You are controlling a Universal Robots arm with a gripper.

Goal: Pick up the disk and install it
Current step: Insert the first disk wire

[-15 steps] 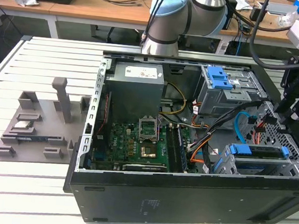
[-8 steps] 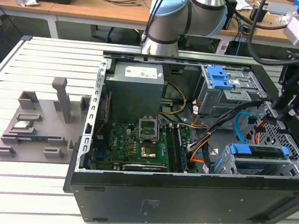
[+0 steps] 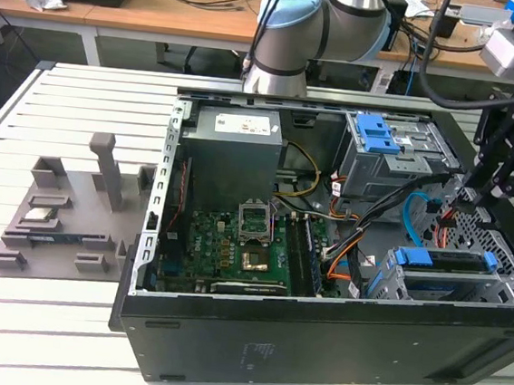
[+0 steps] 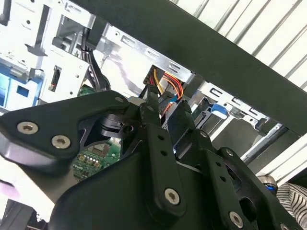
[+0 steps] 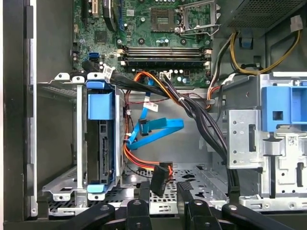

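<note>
The disk [image 5: 101, 143] sits edge-up inside the lower drive cage [image 5: 62, 139] of the open computer case, its blue bracket [image 5: 100, 103] showing at both ends. In the exterior view the disk [image 3: 446, 260] lies in the case's near corner on that view's right. My gripper [image 5: 163, 188] hangs beside the cage, apart from the disk. Its two black fingers stand on either side of a black cable connector [image 5: 160, 178] with orange and red wires, and are only part open. The connector [image 4: 165, 101] also shows between the fingertips in the second wrist view. In the exterior view my gripper [image 3: 454, 201] hovers over the case's end.
A blue flat cable [image 5: 158, 128] and black wire bundles [image 5: 201, 124] cross the case floor. An upper drive cage with a blue top [image 3: 378, 134] stands behind. The motherboard [image 3: 233, 249] and grey power supply [image 3: 234, 149] fill the other half. A grey fixture tray [image 3: 63, 219] lies outside on the slatted table.
</note>
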